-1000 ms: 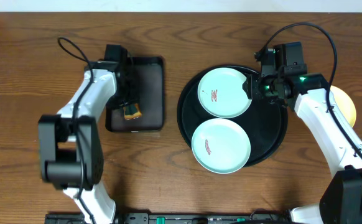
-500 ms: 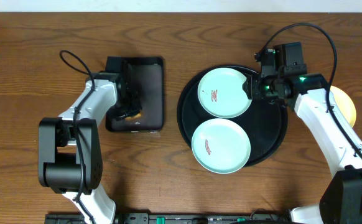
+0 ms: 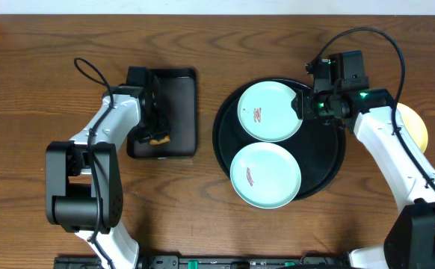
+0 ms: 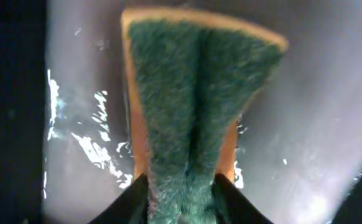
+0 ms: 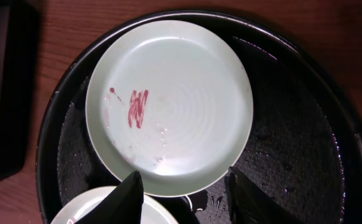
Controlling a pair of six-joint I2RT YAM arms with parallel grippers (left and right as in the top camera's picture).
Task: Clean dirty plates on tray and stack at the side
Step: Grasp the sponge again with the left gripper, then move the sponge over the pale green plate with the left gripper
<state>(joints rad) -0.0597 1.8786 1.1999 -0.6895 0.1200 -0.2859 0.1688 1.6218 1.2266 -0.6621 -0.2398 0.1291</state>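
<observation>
Overhead: two mint plates, one tray

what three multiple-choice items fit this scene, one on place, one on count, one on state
1. Where is the yellow plate? A on the tray B on the table, right of the tray C under the tray
2. How many plates lie on the tray? A two B three C none
3. The left tool is: A open B shut on a plate C shut on the sponge
Key: B, it lies on wood past the tray's rim; A, two mint plates lie there; C, its fingers pinch the sponge.
</observation>
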